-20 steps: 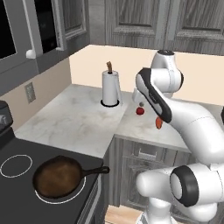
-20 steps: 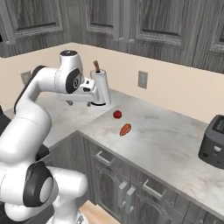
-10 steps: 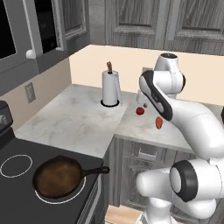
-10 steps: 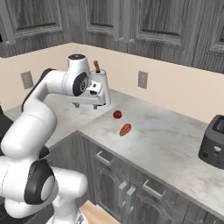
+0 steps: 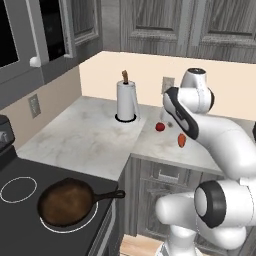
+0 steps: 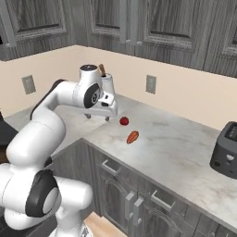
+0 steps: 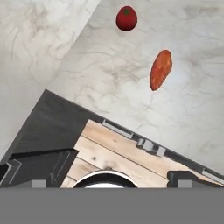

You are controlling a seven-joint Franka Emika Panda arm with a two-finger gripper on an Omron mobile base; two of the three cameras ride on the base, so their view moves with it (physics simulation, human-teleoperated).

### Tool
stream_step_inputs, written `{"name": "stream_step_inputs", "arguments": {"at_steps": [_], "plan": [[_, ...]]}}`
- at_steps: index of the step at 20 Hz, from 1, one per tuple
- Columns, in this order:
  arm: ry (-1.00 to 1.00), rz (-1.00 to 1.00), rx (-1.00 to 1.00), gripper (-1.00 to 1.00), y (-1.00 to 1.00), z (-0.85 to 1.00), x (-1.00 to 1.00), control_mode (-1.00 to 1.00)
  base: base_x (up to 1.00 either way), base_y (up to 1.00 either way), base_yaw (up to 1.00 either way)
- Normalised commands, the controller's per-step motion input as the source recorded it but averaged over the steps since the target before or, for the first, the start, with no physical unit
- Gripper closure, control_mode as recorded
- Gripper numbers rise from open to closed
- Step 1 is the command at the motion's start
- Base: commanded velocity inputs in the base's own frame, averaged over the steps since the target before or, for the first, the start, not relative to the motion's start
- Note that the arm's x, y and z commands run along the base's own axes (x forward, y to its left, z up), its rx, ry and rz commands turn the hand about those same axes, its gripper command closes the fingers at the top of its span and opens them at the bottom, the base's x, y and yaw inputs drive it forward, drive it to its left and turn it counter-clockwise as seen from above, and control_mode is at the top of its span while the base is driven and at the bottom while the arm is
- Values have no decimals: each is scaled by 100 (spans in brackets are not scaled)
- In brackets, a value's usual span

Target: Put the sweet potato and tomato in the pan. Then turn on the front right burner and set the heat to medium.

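We see the gripper hanging above the marble counter with its jaws spread wide and nothing between them, well short of both foods. The tomato sits on the counter back from the front edge, and the sweet potato lies just beside it, nearer that front edge, the two close but apart. From the hand view the sweet potato has its long axis running roughly from the front edge toward the back wall, tilted a little, with its narrower end toward the front edge; the tomato shows a small green stem spot on top. A white paper towel roll stands upright near the inside corner of the counter, behind the arm and clear of the foods. A dark toaster stands far along the counter toward its right end. Wall outlets sit on the beige backsplash. The pan rests on the black stovetop, inside the white ring of the front right burner, its short handle pointing toward the counter's edge. We see nothing lying between the gripper and the two foods.
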Motion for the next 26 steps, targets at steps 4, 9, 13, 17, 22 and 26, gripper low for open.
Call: {"name": "stream_step_inputs", "arguments": {"at_steps": [4, 9, 13, 17, 22, 26], "plan": [[0, -7, 0, -100, -34, -27, 8, -100, 0, 0, 0], [0, -8, 0, -100, -32, -24, 14, -100, 0, 0, 0], [1, -8, 0, -100, -26, -27, 16, -100, 0, 0, 0], [3, -10, 0, -100, -15, -23, 25, -100, 0, 0, 0], [3, -9, 0, -100, -9, -21, 28, -100, 0, 0, 0], [4, -10, 0, -100, -16, -22, 24, -100, 0, 0, 0]]}}
